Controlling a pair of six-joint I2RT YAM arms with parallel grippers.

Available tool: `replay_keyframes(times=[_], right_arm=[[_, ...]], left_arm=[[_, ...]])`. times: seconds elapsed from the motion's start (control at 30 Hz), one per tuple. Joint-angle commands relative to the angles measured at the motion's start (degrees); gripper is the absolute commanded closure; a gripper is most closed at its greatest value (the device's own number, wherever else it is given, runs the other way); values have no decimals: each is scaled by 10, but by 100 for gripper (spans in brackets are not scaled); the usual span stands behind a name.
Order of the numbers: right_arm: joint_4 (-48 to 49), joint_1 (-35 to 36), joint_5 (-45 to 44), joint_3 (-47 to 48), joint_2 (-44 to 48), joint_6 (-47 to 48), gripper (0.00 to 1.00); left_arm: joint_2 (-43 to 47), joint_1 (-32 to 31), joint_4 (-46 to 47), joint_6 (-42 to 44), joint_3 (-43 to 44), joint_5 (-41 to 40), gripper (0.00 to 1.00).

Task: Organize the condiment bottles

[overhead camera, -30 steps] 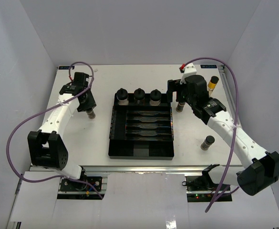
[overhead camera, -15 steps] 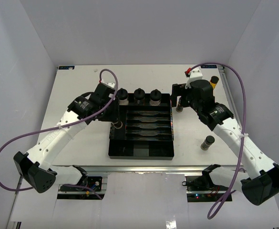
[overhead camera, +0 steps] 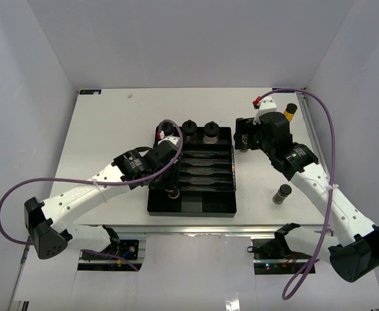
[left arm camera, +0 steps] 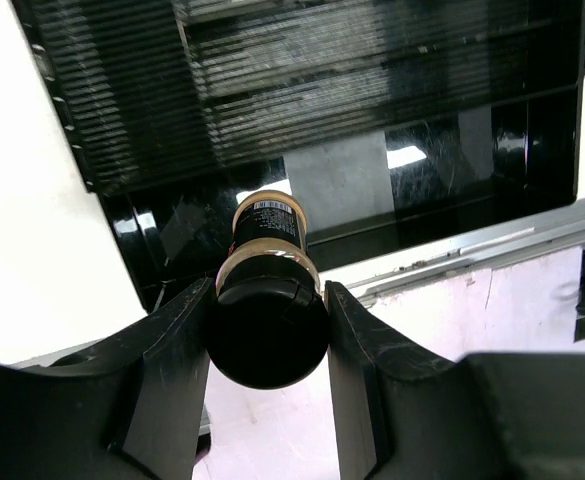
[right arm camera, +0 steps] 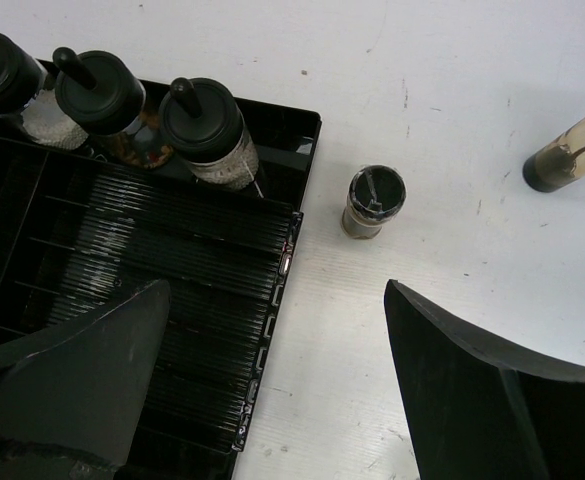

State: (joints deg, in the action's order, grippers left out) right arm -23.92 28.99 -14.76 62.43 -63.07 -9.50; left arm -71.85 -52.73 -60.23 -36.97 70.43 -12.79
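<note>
My left pincer (left arm camera: 267, 292) grips a bottle (left arm camera: 269, 235) above the tray (left arm camera: 442, 150), to store it. My right pincer (right arm camera: 275, 290) stands wide open, empty.

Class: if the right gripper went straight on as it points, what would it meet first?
Probably the small dark-capped glass bottle standing on the white table beside the black tray; depth unclear.

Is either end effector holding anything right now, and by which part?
Left end effector clamps a small bottle by its black cap. Right end effector is open and holds nothing.
</note>
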Motion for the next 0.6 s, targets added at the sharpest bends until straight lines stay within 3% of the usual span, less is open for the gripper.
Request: replay_keyframes(times=[0.0,0.57], right_arm=[[8,0,-11,-3,17,1,6],[16,0,-25,-16,28,13,6]], left_arm=[[-13,-49,-8,-59,-4,-58,100],[-45,-72,32,-108,-65,-124,100]])
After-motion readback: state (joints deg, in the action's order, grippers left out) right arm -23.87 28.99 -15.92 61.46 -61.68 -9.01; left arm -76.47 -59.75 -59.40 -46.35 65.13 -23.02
